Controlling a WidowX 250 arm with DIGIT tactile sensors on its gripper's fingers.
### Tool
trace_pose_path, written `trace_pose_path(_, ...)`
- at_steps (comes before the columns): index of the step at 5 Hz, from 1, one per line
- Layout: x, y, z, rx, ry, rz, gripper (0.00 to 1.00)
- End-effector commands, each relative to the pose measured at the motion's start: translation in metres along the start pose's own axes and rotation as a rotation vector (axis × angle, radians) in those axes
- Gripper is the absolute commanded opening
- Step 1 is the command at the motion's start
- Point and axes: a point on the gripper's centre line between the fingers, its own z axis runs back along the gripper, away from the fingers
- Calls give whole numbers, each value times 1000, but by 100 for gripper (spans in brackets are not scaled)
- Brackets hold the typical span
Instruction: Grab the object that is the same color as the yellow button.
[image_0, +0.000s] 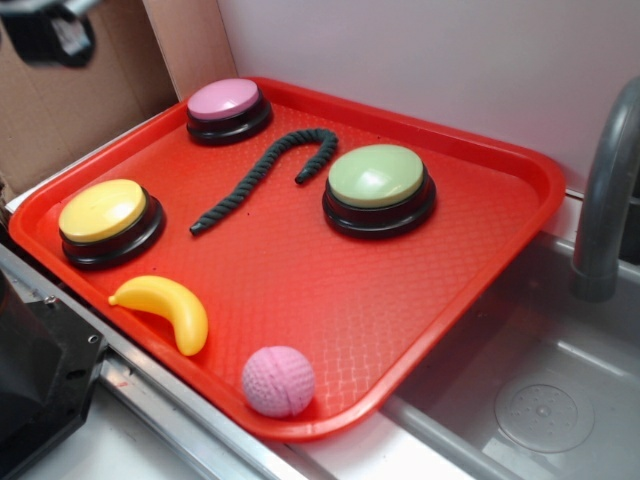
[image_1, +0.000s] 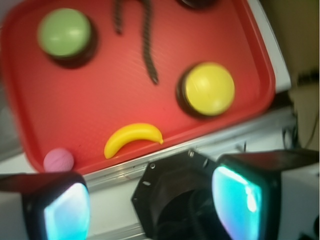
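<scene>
We are holding the open gripper (image_1: 150, 200) off the tray (image_1: 90, 110), the banana (image_1: 132, 138) lying just ahead.

Red plastic tray (image_0: 470, 270) w/ textured diamond-pattern floor carries everything. On it: yellow-domed round push button on black base (image_0: 108, 221), pink-domed button (image_0: 228, 108) at far corner, green-domed button (image_0: 379, 187), dark twisted rope piece bent into a hook (image_0: 262, 172) btwn them, glossy yellow toy banana (image_0: 166, 307) and pink textured ball (image_0: 278, 380) near front rim.
</scene>
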Motion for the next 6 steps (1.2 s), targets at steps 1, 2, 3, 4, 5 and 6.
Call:
trace_pose_path(1,4,10,-53,17,90,395,100)
trace_pose_path(2,-2,11,-88,16,98,573,100)
trace_pose_path(3,3,7,-118,61,39,653,100)
trace_pose_path(4,12,-7,-141,113,7,635,100)
trace_pose_path(5,16,-18,-152,98,-17,638,100)
trace_pose_path(6,21,-28,-161,52,9,608,100)
